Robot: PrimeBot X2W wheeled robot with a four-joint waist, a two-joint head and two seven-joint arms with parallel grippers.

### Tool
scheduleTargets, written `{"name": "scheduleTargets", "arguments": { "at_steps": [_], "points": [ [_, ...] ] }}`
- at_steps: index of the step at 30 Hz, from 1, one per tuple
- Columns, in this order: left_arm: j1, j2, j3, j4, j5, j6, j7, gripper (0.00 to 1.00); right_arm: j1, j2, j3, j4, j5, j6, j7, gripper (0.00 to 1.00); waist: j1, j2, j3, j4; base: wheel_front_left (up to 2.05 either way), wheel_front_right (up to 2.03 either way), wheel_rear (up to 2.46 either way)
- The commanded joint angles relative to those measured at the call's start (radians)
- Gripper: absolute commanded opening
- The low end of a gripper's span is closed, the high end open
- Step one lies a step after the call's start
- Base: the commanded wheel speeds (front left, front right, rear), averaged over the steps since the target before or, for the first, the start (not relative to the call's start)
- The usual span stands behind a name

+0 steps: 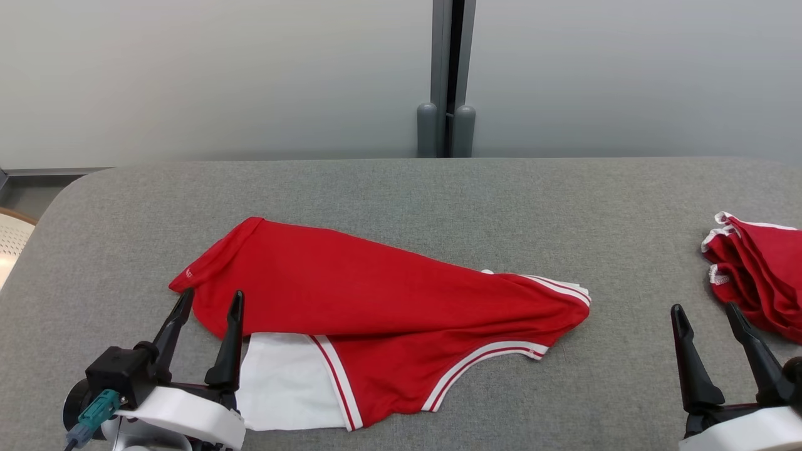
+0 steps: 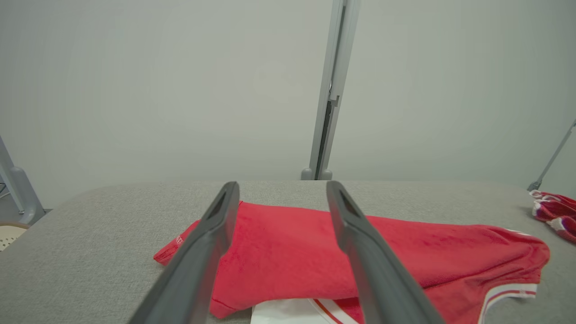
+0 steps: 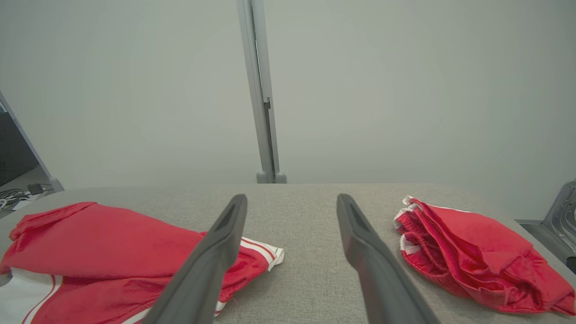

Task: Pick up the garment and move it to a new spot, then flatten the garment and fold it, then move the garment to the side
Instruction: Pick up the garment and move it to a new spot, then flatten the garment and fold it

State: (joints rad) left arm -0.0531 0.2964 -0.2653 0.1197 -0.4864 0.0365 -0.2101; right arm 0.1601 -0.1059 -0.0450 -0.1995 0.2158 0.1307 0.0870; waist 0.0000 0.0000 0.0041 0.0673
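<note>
While both tools were held wide open and empty, the left tool (image 1: 213, 293) at the garment's (image 1: 376, 307) near edge and the right tool (image 1: 704, 307) well off to its side, a one-layer pinch was to be feared: doubled cloth would be dragged bunched across the counter (image 1: 438, 200). A second red bundle (image 3: 472, 252), cut off in the head view, was shown whole in the right wrist view.

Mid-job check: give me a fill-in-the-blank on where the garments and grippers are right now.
1. The left gripper and right gripper both stand ____, holding nothing.
2. The spread garment lies on the table in front of the ____ gripper.
3. The crumpled bundle lies near the ____ gripper.
4. The garment's trim is ____.
Missing words: open; left; right; white.
</note>
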Motion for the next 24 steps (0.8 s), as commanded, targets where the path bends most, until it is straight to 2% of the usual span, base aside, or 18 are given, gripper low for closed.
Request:
{"name": "scheduleTargets", "arguments": {
  "at_steps": [1,8,13,18,24],
  "points": [
    [0.005,0.005,0.001,-0.007,-0.006,0.006,0.003,1.0,0.003,0.001,-0.001,-0.001,-0.007,0.0,0.001,1.0,0.0,0.0,0.001,0.0,0.0,0.0,0.0],
    [0.005,0.005,-0.005,-0.022,-0.009,0.011,0.011,1.0,0.003,0.005,-0.007,-0.005,-0.01,0.0,0.005,1.0,0.0,0.0,0.003,0.009,0.0,0.0,0.0],
    [-0.033,-0.003,-0.017,-0.026,-0.003,0.006,0.014,1.0,-0.019,-0.011,0.032,-0.001,-0.013,0.0,0.018,1.0,0.0,0.0,0.02,0.048,0.0,0.0,0.0],
    [-0.093,-0.027,-0.047,-0.018,0.004,-0.01,0.014,1.0,-0.064,-0.061,0.176,0.048,0.014,0.0,0.036,1.0,0.0,0.0,0.061,0.132,0.0,0.0,0.0],
    [-0.158,-0.054,-0.076,0.004,0.019,-0.029,-0.006,1.0,-0.166,-0.129,0.432,0.161,0.049,0.0,0.05,1.0,0.0,0.0,0.124,0.228,0.0,0.0,0.0]
  ]
}}
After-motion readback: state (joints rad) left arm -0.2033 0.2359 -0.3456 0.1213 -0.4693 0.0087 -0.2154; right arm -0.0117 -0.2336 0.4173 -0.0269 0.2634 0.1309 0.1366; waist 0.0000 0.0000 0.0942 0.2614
